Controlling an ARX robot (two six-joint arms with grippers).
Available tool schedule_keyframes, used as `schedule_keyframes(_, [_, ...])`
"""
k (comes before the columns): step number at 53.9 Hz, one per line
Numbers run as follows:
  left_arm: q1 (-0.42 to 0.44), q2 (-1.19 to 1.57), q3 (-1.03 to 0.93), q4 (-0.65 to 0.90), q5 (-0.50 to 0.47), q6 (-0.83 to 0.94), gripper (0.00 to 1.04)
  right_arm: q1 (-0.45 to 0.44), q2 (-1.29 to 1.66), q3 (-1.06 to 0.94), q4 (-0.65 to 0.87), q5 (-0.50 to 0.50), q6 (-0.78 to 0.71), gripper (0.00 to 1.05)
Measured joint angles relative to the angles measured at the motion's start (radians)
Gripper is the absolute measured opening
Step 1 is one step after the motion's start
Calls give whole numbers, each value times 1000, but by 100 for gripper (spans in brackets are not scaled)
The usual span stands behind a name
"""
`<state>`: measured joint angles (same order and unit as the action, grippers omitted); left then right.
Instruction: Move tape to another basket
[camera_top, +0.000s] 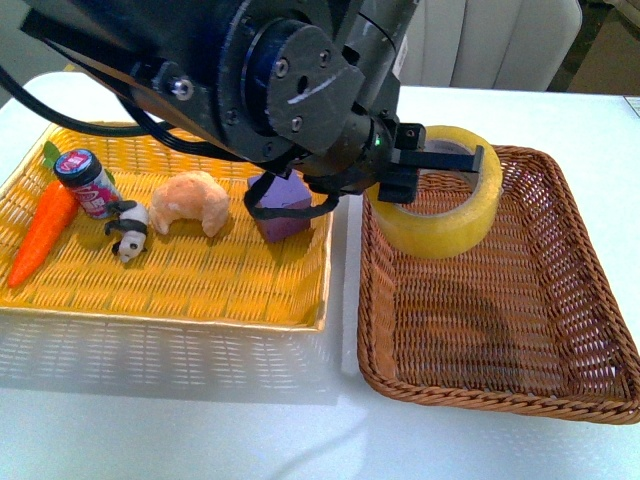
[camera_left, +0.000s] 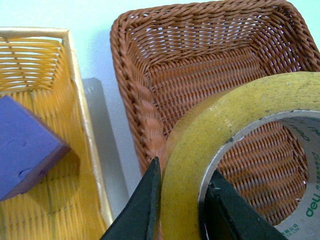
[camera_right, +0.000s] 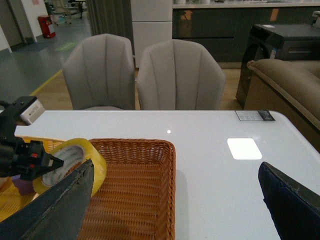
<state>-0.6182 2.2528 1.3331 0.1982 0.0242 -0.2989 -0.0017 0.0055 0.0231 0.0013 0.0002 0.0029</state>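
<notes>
My left fingers are closed on the tape, pinching the wall of the roll: the left wrist view shows one dark finger against its yellow outer face and the other inside the white printed core. In the front view the tape sits just right of centre in the upper half of the frame, over the upper left corner of the basket. The roll is tilted and its lower edge overlaps the basket's left rim. A soft shadow lies on the brown weave below it, and I cannot tell whether the roll touches the basket.

My right fingers are spread wide with nothing between them, one dark tip at the lower left of the right wrist view and the other at the lower right. That view has the tape at the left edge, over the basket's corner.

On the left of the front view the yellow basket lies just beside the brown one on the white worktop. It holds a carrot, a small can, a panda figure, a croissant toy and a purple block, the block nearest my left arm
</notes>
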Motion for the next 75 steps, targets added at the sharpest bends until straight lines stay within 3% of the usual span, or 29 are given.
schedule_keyframes(36, [-62,59,47,-28,38,-41,16,0,0,0,0,0,0,96])
schedule_keyframes(46, [-64,58,35,-17,54,-50,59,0,0,0,0,0,0,96])
schedule_keyframes(59, [-59,-7,-77,50,53,-66,96,0,0,0,0,0,0,96])
schedule_keyframes(75, [35,-293,-382,225,56,-67,96,0,0,0,0,0,0,96])
